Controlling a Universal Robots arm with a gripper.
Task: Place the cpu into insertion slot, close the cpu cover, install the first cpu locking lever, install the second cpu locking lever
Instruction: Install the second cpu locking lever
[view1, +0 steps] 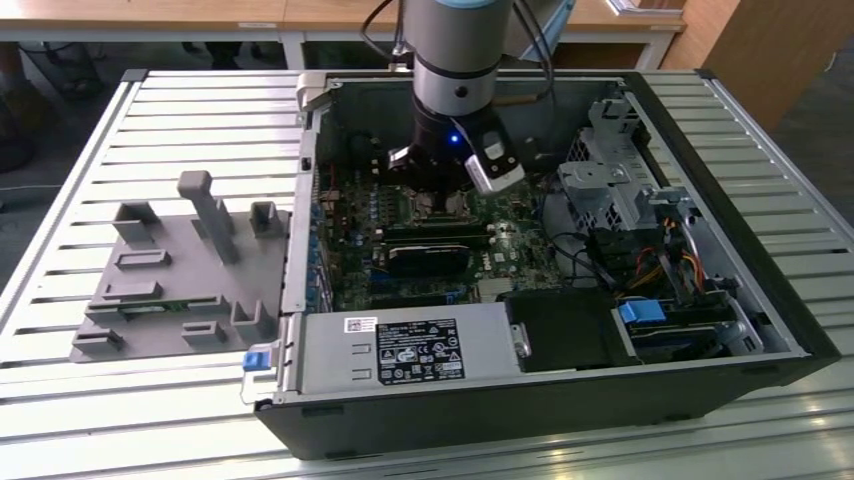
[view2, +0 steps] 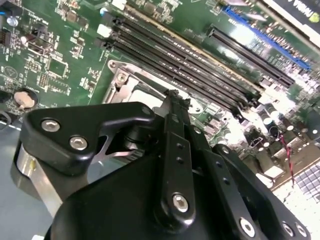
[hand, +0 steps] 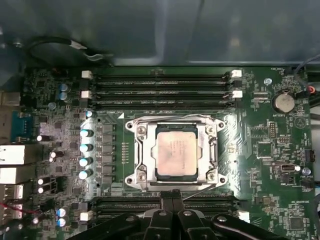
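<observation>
**Chip seated in its socket, gripper hanging just above**

In the exterior view the arm is reaching down into the open computer case (view1: 694, 330), near the upper middle of the frame, with the gripper (view1: 441, 200) sitting low over the green board (view1: 347, 270). The case walls are standing around it, a drive cage (view1: 607, 190) is crowding the exterior view's right, and a graphics card (view1: 430, 250) is lying just below the gripper in that frame, so open room is tight.

In the first wrist view the cpu (hand: 175, 153) is lying flat in the insertion slot (hand: 176, 176), its pinkish, copper-coloured top showing through the window of the cpu cover (hand: 142, 152), which is lying down around it. Long black memory slots (hand: 160, 90) are running along two opposite sides of the socket, close to the frame's edges.

The gripper (hand: 173, 196) is showing its fingers pressed together, gripping nothing, just beside the socket's edge. In the second wrist view the fingertips (view2: 172, 100) are hovering over the metal frame.
</observation>
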